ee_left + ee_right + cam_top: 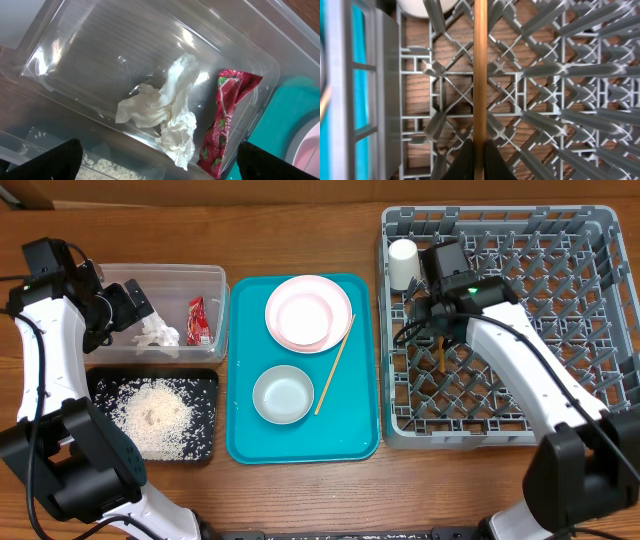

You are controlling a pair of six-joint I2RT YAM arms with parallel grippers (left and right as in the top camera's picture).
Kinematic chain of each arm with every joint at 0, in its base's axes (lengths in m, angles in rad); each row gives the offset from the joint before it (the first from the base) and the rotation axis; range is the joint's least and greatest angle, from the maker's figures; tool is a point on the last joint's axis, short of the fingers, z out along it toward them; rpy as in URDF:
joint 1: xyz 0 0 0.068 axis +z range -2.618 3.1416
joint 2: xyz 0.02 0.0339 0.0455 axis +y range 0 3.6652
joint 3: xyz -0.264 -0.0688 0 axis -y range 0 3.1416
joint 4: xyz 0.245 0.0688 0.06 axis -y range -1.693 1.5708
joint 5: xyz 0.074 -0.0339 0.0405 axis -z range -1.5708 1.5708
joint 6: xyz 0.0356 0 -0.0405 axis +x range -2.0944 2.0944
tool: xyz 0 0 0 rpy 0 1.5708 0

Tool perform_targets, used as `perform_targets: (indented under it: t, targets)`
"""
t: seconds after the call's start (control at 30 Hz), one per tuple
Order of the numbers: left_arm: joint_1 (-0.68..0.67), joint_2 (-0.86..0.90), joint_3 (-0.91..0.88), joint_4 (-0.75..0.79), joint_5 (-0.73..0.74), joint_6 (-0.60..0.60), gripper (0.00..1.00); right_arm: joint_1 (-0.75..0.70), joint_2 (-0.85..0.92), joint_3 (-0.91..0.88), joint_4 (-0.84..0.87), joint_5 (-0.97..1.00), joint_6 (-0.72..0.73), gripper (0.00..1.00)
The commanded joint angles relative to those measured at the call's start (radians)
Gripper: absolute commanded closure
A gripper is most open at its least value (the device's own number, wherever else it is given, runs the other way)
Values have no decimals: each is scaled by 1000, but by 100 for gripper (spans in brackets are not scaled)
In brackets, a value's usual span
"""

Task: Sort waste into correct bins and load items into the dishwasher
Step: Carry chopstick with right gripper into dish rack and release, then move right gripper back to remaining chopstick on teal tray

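Though well apart, two chopsticks [334, 365] [441, 356].

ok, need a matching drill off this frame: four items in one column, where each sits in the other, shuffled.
Items:
1. crumpled tissue
2. rice grains
3. white cup
4. grey-white bowl

Places:
A. on the teal tray
B. in the clear tub
C. on the black tray
D. in the dish rack, far corner nearest the teal tray

Pairs: 1-B, 2-C, 3-D, 4-A
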Motion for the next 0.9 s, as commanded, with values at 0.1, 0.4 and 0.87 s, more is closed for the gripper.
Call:
perform_targets:
  t: [0.1,0.4,0.87]
  targets:
    - [-10,-34,16,-2,-6,19,0,-6,36,15,8,-6,-4,88]
    - [-10,-34,16,-2,-6,19,0,-6,36,15,5,-7,-4,86]
    - [-11,-34,16,-2,-6,19,0,-6,35,18,2,-406,42,80]
